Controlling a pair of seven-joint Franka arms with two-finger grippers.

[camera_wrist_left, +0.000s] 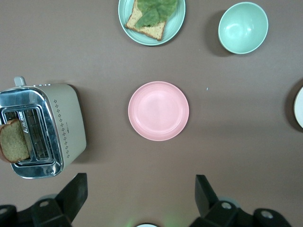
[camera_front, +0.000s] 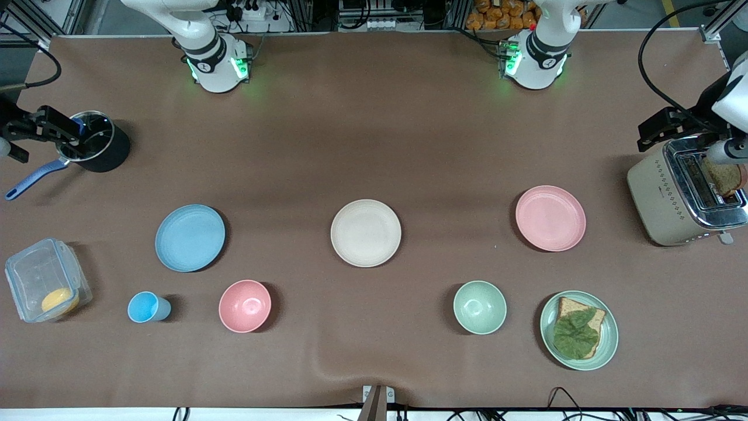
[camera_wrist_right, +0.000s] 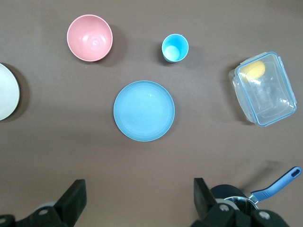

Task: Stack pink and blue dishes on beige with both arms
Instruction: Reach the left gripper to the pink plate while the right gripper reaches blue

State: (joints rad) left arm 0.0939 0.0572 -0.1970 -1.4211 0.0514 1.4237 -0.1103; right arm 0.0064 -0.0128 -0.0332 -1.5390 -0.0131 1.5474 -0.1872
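Beige plate [camera_front: 366, 233] at desk [camera_front: 374, 146] ctr; pink plate [camera_front: 550, 218] at 3 o'clock, blue plate [camera_front: 190, 237] at 9. Left end effector [camera_wrist_left: 141, 198] over the toaster [camera_front: 684, 196], right end effector [camera_wrist_right: 139, 198] over the pot [camera_front: 99, 143]; both w/ fingers apart, empty.

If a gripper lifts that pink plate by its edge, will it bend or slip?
The pink plate looks rigid, so it probably won't bend. Its low rim gives little to pinch, so it may tilt or slip. Lying flat, it likely slides rather than rolls when pushed.
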